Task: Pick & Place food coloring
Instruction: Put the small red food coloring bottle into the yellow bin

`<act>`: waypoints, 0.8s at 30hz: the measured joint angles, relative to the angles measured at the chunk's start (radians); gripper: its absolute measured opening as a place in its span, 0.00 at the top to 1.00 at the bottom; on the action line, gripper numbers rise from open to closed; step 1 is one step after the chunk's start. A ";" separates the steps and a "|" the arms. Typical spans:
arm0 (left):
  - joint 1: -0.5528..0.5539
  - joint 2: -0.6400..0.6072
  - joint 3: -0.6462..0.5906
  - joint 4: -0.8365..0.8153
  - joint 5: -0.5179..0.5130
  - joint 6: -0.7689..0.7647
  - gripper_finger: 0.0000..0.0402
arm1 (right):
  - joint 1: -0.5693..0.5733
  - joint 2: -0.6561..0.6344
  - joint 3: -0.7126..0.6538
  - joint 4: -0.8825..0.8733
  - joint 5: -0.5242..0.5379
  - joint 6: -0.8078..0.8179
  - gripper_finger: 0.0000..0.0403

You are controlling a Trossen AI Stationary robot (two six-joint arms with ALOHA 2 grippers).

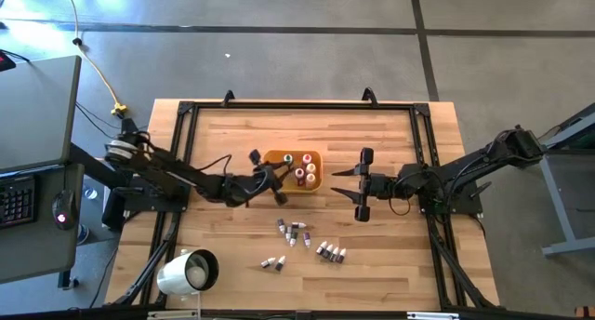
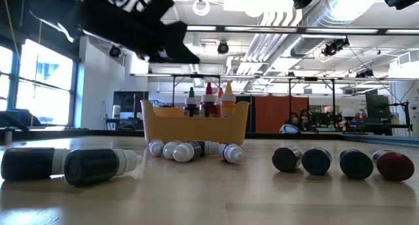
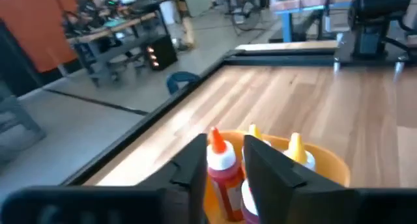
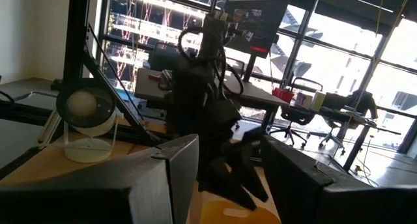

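Taking the orange tray (image 1: 314,158) as the landmark, the food coloring bottles nearest the table's front edge are lying well in front of it: a pair of dark bottles (image 1: 273,262) on their sides, and a row of four bottles (image 1: 331,253) a little to the right. In the low view these are showing as two dark bottles (image 2: 69,165) with pale caps at the left and four round bottle ends (image 2: 340,162) at the right, the last one red.

Closer to the tray, a small cluster of bottles (image 1: 294,232) is lying on the wood between the front groups and the tray.

Inside the tray, several bottles (image 2: 209,101) are standing upright, with green, red and yellow tips rising above its rim.

The left gripper (image 1: 276,179) is hanging at the tray's left front corner. In the left wrist view its fingers (image 3: 195,162) are standing on either side of a red bottle with an orange tip (image 3: 222,168), but whether they are clenching it cannot be told.

The right gripper (image 1: 349,183) is waiting just to the right of the tray, its jaws spread apart and holding nothing.
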 joint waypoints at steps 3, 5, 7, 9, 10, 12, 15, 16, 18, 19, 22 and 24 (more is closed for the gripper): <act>-0.042 -0.035 0.000 -0.030 -0.120 -0.023 0.88 | 0.000 0.000 0.000 0.000 0.000 0.000 0.60; -0.055 -0.037 0.001 -0.068 -0.190 -0.064 0.96 | 0.000 0.000 0.000 0.000 0.000 0.000 0.60; -0.052 -0.037 0.000 -0.136 -0.190 -0.139 0.99 | 0.000 0.000 0.000 0.000 0.000 0.000 0.60; -0.034 -0.036 0.001 -0.239 -0.127 -0.251 0.98 | 0.000 0.000 0.000 0.000 0.000 0.000 0.60; -0.022 -0.029 0.000 -0.293 -0.108 -0.317 0.97 | 0.000 0.000 0.000 0.000 0.000 0.000 0.60; 0.000 -0.012 0.000 -0.386 -0.100 -0.443 0.99 | 0.000 0.000 0.000 0.000 0.000 0.000 0.60; 0.018 -0.010 -0.001 -0.443 -0.102 -0.544 0.99 | 0.000 0.000 0.000 0.000 0.000 0.000 0.60; 0.018 -0.011 0.000 -0.436 -0.093 -0.548 0.99 | 0.000 0.000 0.000 0.000 0.000 0.000 0.60; 0.014 -0.011 0.000 -0.405 -0.072 -0.526 0.99 | 0.000 0.000 0.000 -0.001 0.000 0.000 0.60; 0.006 -0.013 0.000 -0.375 -0.059 -0.499 1.00 | 0.000 0.000 0.000 -0.002 0.000 0.000 0.60; -0.031 -0.043 0.001 -0.286 -0.010 -0.388 1.00 | 0.000 0.000 0.000 -0.022 0.000 0.000 0.60; -0.064 -0.063 0.002 -0.238 0.028 -0.318 1.00 | 0.000 0.000 0.000 -0.048 0.000 0.006 0.60</act>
